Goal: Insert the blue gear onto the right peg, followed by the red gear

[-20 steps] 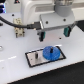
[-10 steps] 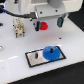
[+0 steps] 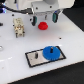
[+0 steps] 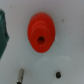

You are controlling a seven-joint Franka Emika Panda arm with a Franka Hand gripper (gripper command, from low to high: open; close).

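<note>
- White tabletop (image 3: 15,62) fills both views, smooth and glossy, with a soft reflection along its near edge; a dark background runs behind it.
- On that surface lies a silver-grey plate with a black border (image 3: 34,62). The blue gear (image 3: 49,52) already sits on it at the end toward the exterior view's right, on the right peg, which shows through its centre hole. The other peg (image 3: 39,53) stands bare just beside it.
- The red gear (image 3: 43,24) rests on the table, well apart from the plate, directly below the gripper (image 3: 46,18). In the wrist view the red gear (image 4: 40,34) shows a round toothed rim and a dark centre hole.
- The arm hangs over the red gear; the fingers stand wide open, and nothing appears to be held.
- Handling, as a judgement: the red gear looks like small, rigid moulded plastic, light and not fragile. Its thick, knob-like body offers side walls to pinch across the diameter, leaving the hole free; the teeth may help against slipping.
- A small tan blocky fixture (image 3: 19,27) stands nearby toward the exterior view's left, and a dark green object (image 4: 3,35) edges into the wrist view; both leave room around the gear.
</note>
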